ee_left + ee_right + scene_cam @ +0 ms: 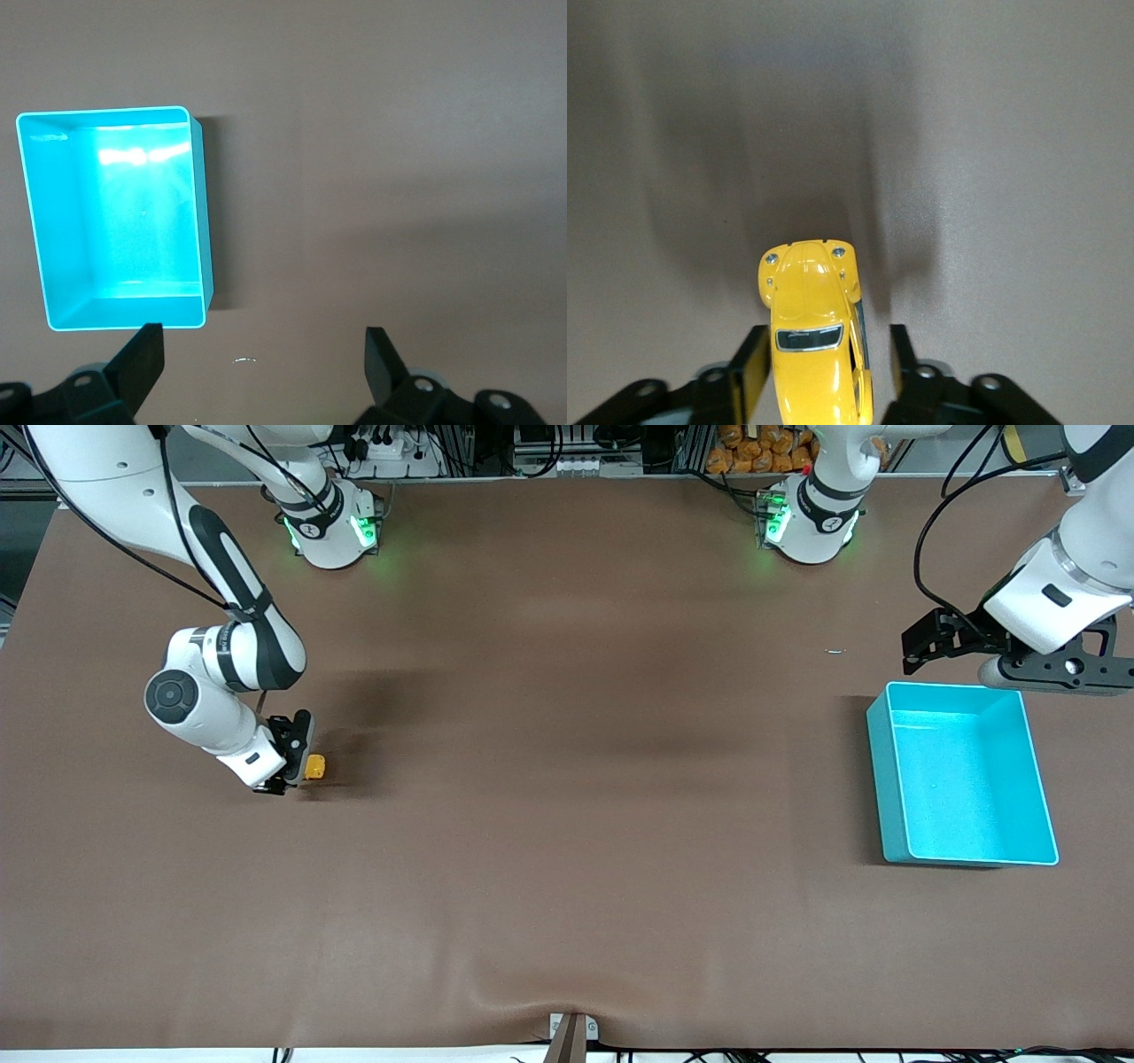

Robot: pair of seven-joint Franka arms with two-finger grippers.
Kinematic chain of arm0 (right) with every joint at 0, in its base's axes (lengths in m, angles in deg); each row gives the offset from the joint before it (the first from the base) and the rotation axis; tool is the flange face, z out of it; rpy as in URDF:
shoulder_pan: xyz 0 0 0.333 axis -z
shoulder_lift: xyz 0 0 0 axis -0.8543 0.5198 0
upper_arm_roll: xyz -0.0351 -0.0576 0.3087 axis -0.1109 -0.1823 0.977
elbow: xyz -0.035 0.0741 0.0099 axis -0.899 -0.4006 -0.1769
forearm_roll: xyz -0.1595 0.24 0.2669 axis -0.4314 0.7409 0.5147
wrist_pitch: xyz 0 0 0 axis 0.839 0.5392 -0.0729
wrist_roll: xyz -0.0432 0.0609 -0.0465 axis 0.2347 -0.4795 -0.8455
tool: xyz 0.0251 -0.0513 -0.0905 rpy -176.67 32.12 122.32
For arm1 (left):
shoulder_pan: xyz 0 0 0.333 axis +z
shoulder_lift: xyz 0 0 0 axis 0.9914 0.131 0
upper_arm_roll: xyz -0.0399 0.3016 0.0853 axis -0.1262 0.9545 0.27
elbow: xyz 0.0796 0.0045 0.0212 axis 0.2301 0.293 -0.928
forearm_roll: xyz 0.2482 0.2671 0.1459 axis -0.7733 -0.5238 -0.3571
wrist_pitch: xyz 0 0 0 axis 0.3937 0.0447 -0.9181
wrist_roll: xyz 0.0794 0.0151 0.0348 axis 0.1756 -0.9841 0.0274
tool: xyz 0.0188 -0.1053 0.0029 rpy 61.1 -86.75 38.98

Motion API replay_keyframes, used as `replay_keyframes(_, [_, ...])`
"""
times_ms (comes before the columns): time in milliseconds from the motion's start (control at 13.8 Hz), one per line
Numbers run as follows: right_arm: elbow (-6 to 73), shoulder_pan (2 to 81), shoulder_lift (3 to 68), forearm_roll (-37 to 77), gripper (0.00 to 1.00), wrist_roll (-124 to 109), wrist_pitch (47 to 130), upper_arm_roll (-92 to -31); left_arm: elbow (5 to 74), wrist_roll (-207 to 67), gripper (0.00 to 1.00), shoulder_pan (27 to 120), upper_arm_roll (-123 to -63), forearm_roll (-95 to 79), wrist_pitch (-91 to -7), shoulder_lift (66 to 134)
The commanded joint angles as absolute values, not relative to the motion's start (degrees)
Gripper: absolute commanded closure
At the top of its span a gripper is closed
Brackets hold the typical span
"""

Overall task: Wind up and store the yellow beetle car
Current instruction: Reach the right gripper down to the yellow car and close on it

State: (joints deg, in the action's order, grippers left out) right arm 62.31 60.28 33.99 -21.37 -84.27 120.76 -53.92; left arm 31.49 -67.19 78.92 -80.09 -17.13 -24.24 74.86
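Turquoise rectangular plastic bin [964,850] on the brown desk [567,824], under and just nearer than the left gripper [974,657], fingers spread wide, waiting in the air. Tiny yellow beetle-shaped toy car [314,767] on the desk at the right arm's end, between the fingers [750,372] of the lowered right gripper [291,766]; one finger against its side, the other slightly off.

You see the yellow beetle car [315,766] [813,336] on the brown table toward the right arm's end. It is a tiny rounded toy with a glossy yellow body, a small dark window and two little headlights, sitting upright on its wheels.
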Motion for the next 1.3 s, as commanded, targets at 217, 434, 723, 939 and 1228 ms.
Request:
replay_keyframes(217, [61.91,60.79,34.47,-22.23,0.60,-85.44,120.31,-53.68,30.28,-66.40,0.00,79.22,-80.08,-16.76,-24.17,75.48])
replay_keyframes(434, [61.82,60.88,34.56,-22.23,0.60,-85.44,120.31,-53.77,30.28,-66.40,0.00,79.13,-80.08,-16.76,-24.17,75.47])
replay_keyframes(723, [61.82,61.67,35.00,-22.23,0.60,-87.02,120.40,-53.77,30.28,-66.40,0.00,79.13,-80.08,-16.85,-24.17,75.48])
replay_keyframes(939, [61.82,62.98,35.00,-22.23,0.60,-88.69,120.49,-53.77,30.28,-66.40,0.00,79.13,-80.08,-16.93,-24.17,75.47])
replay_keyframes(1228, [61.74,64.39,35.35,-22.23,0.60,-90.19,120.66,-53.85,30.28,-66.40,0.00,79.04,-80.08,-16.85,-24.17,75.48])
